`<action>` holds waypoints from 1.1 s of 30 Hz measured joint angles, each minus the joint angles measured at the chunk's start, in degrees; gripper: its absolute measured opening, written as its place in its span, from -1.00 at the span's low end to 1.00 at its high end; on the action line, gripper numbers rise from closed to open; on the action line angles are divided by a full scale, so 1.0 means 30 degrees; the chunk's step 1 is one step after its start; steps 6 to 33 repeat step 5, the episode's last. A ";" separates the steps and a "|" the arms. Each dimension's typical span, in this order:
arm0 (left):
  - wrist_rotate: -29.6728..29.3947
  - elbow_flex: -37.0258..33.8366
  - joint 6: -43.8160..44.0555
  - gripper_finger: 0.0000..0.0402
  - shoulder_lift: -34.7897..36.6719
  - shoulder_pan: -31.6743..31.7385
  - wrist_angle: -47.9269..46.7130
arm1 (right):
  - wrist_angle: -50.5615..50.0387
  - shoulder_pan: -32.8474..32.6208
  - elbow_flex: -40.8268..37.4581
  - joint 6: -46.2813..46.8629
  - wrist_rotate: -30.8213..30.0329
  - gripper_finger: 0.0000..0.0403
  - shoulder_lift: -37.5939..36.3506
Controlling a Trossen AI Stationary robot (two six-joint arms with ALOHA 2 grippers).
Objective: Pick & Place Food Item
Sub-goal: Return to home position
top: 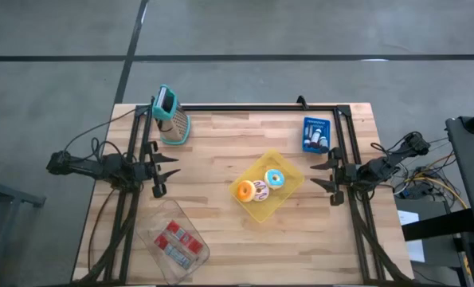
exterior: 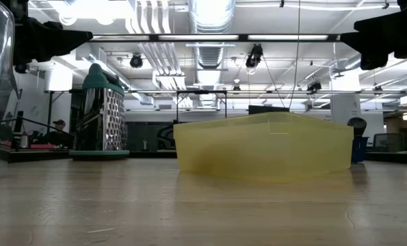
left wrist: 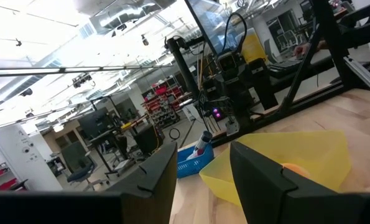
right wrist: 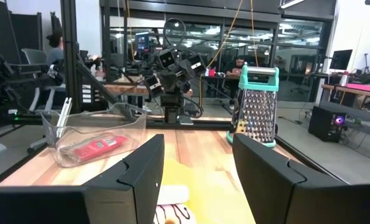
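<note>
The bench is pale butcher-block wood laid in long strips. It stands on a grey concrete floor crossed by dark lines. The low view looks into a workshop hall with ceiling ducts and strip lights.

At the bench's left edge the left gripper hangs with its fingers spread, holding nothing. Near the front-left corner lies a clear plastic tub with red packets inside. A teal-framed metal grater stands upright at the back-left corner.

Just right of the bench's middle sits the translucent yellow bin, set askew. It holds an orange donut, a pale donut and a blue donut, packed close together. A blue slotted basket sits by the back-right corner.

At the right edge the right gripper is likewise spread and empty. Bare wood lies open between each gripper and the bin.
</note>
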State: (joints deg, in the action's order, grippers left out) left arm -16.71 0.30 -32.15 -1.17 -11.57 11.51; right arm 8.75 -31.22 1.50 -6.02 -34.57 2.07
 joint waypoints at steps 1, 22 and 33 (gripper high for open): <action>-0.0002 0.0002 0.0002 -0.24 0.0000 0.0000 0.0000 | 0.0000 0.0000 0.0000 0.0000 0.0004 -0.07 -0.0007; 0.0000 0.0000 0.0003 -0.24 0.0000 0.0000 0.0000 | 0.0000 0.0000 0.0000 0.0000 0.0002 -0.07 0.0000; 0.0000 0.0000 0.0003 -0.24 0.0000 0.0000 0.0000 | 0.0000 0.0000 0.0000 0.0000 0.0002 -0.07 0.0000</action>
